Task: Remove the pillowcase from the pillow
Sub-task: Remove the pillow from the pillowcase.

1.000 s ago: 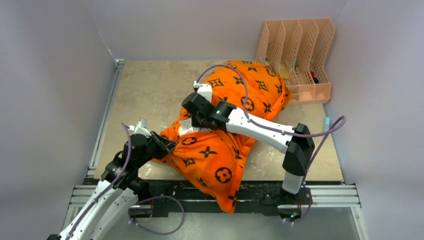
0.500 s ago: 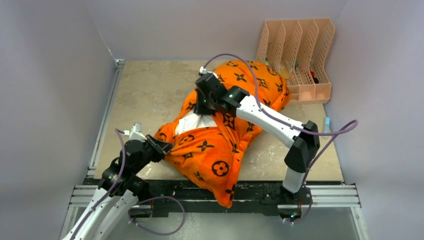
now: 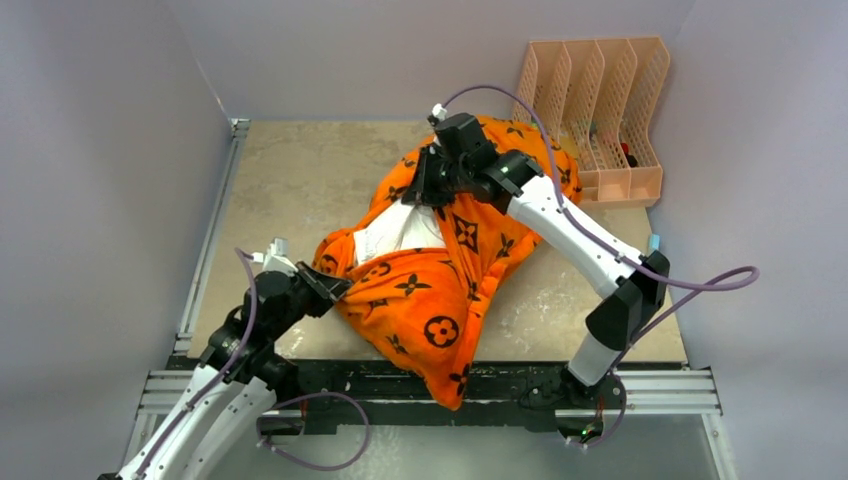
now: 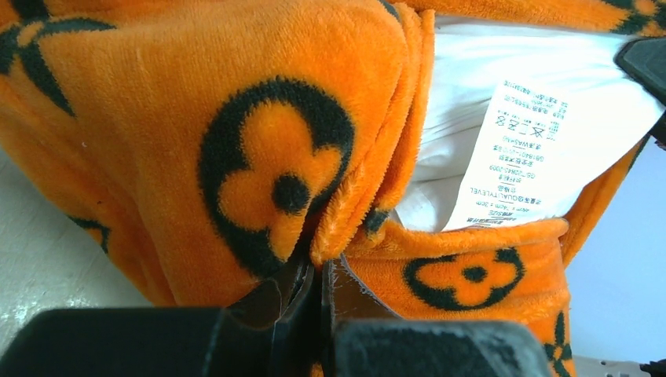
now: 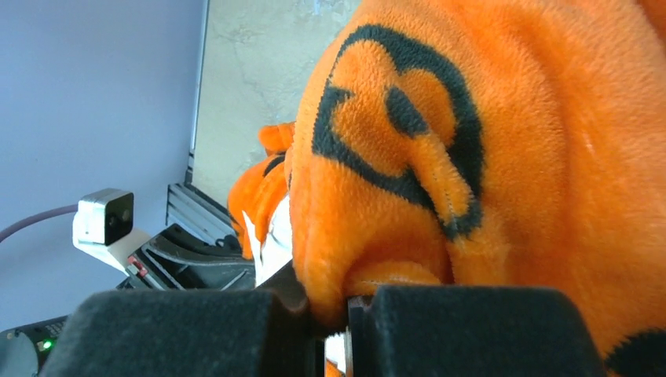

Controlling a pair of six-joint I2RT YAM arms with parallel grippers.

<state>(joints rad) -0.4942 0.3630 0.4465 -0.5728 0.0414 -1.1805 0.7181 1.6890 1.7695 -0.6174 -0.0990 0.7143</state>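
Observation:
The orange pillowcase [image 3: 430, 300] with black motifs lies across the table's middle, draping over the near edge. The white pillow [image 3: 400, 230] shows through the case's open mouth, with a care label [image 4: 526, 169] in the left wrist view. My left gripper [image 3: 325, 285] is shut on the pillowcase's hem at the mouth's near-left side; it shows in the left wrist view [image 4: 322, 271]. My right gripper [image 3: 430, 185] is shut on a fold of the pillowcase at the mouth's far side and holds it raised toward the back; the fold fills the right wrist view [image 5: 408, 196].
A peach plastic file rack [image 3: 600, 120] stands at the back right, close to the pillowcase's far end. Grey walls close in the left, back and right. A metal rail [image 3: 640, 390] runs along the near edge. Bare tabletop [image 3: 300, 170] lies at the back left.
My right gripper has moved back and to the right with the pillowcase fold, widening the mouth and baring more white pillow. My left gripper has kept its hold, barely moving.

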